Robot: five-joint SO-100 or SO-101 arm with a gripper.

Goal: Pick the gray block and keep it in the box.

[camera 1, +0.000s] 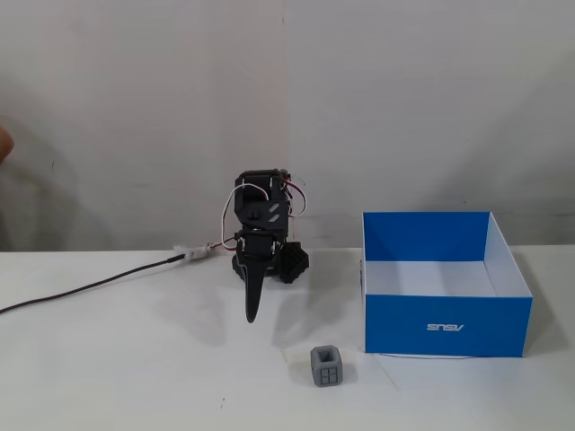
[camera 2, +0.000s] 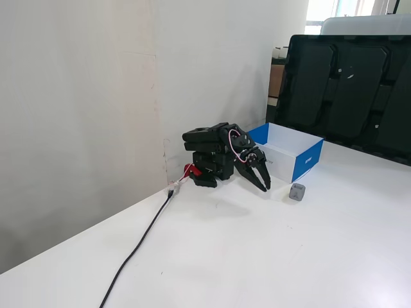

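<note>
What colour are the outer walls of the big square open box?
Bright blue; the large square open-topped box shows it best in a fixed view.

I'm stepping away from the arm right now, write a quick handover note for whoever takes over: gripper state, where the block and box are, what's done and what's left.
Gripper: empty, pointing down above the table, arm folded near its base. In the side fixed view the jaws look slightly parted; the front fixed view shows them edge-on.
Gray block: on the table in front of the box's near left corner in the front fixed view, apart from it and from the gripper.
Box: open-topped, blue walls, nothing visible inside.
Done: nothing yet; block not grasped.
Left: reach to the block, grasp it, lift, carry over the box wall, release inside.
</note>
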